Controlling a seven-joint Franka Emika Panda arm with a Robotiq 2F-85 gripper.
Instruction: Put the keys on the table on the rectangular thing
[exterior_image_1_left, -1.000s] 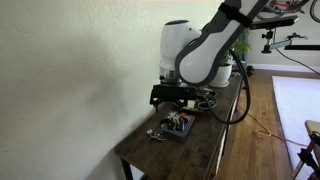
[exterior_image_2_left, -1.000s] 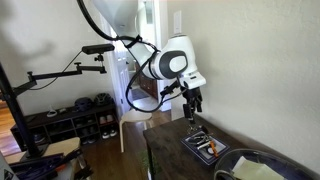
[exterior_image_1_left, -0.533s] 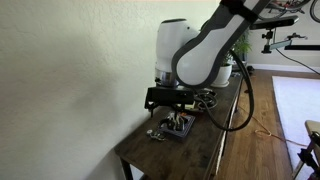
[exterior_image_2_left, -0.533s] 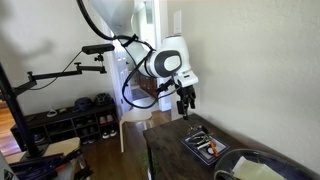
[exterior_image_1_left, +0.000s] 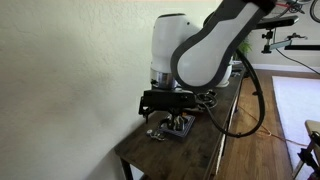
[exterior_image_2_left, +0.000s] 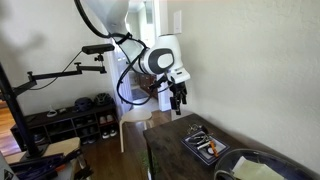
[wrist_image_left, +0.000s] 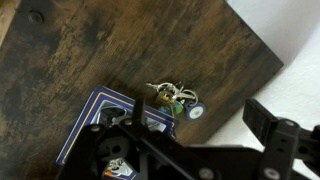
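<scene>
The keys (wrist_image_left: 170, 95), a small metal bunch with a round blue tag, lie on the dark brown wooden table (wrist_image_left: 90, 50) right beside a corner of the rectangular thing (wrist_image_left: 92, 118), a flat dark tray with a blue-edged rim. In an exterior view the keys (exterior_image_1_left: 157, 132) lie beside the tray (exterior_image_1_left: 180, 129) near the table's end. My gripper (wrist_image_left: 200, 120) is open and empty, hanging above the keys and not touching them. It also shows in both exterior views (exterior_image_1_left: 168, 108) (exterior_image_2_left: 177, 99). The tray (exterior_image_2_left: 205, 146) holds a few small items.
The table's wall-side edge (wrist_image_left: 262, 45) runs close past the keys, with the pale wall beyond it. A wall runs along the table's long side (exterior_image_1_left: 70, 90). A round dark dish (exterior_image_2_left: 255, 165) sits further along the table. A plant and cables (exterior_image_1_left: 238, 55) stand at the far end.
The arm has shifted from over the tray toward the table's end, so my gripper now hangs over the keys. The keys and tray have not moved.
</scene>
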